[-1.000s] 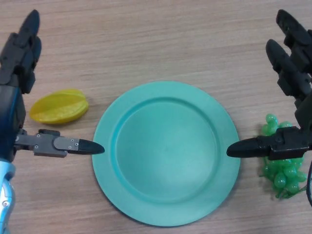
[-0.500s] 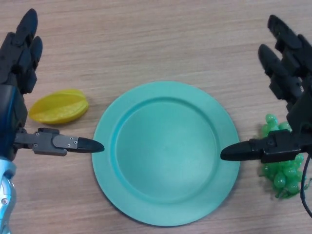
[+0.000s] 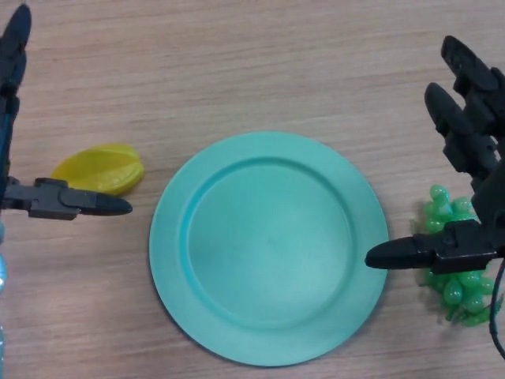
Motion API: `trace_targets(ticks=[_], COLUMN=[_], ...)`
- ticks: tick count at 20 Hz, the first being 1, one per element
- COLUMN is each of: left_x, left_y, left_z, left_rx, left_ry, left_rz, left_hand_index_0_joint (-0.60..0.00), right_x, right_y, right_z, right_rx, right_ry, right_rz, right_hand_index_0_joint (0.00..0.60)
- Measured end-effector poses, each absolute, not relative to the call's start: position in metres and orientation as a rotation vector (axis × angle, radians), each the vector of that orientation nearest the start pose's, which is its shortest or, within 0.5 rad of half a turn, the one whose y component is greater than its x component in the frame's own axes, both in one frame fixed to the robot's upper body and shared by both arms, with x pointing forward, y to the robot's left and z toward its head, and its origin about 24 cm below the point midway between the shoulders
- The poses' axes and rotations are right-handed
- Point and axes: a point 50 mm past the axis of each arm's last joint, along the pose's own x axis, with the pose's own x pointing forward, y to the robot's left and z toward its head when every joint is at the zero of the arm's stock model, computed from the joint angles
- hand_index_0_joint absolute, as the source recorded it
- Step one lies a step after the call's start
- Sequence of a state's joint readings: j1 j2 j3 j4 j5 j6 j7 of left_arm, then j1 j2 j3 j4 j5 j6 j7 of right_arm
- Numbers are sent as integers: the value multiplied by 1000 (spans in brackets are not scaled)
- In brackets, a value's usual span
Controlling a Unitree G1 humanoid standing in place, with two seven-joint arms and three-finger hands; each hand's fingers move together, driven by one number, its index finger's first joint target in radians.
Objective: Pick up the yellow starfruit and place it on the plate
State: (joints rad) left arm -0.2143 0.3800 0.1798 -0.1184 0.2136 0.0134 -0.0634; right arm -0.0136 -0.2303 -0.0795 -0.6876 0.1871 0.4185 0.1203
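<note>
The yellow starfruit (image 3: 102, 166) lies on the wooden table, left of the round green plate (image 3: 268, 246), which has nothing on it. My left hand (image 3: 55, 198) is open at the left edge, its thumb stretched just in front of the starfruit and its fingers (image 3: 13, 47) straight behind it, so the fruit lies between them, not gripped. My right hand (image 3: 469, 142) is open at the right edge, its thumb pointing at the plate's right rim.
A bunch of green grapes (image 3: 454, 264) lies on the table right of the plate, partly under my right thumb. The wooden table (image 3: 237, 63) stretches beyond the plate.
My left hand has moved left and down, its thumb drawing away from the plate's rim to just in front of the starfruit. My right hand has shifted slightly.
</note>
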Motion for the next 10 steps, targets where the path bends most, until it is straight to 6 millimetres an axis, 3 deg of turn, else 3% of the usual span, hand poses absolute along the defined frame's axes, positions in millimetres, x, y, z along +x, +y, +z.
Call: trace_targets(ticks=[3, 10], left_x=[285, 308], left_y=[234, 233], left_z=[148, 108], left_rx=[657, 789], left_ry=[-279, -79], left_rz=[88, 38], left_hand_index_0_joint=[0, 0], right_x=[223, 221], right_y=[-171, -176], right_z=[166, 171], right_rx=[-91, -97], right_ry=[-280, -291], right_rz=[172, 147], right_hand_index_0_joint=[0, 0])
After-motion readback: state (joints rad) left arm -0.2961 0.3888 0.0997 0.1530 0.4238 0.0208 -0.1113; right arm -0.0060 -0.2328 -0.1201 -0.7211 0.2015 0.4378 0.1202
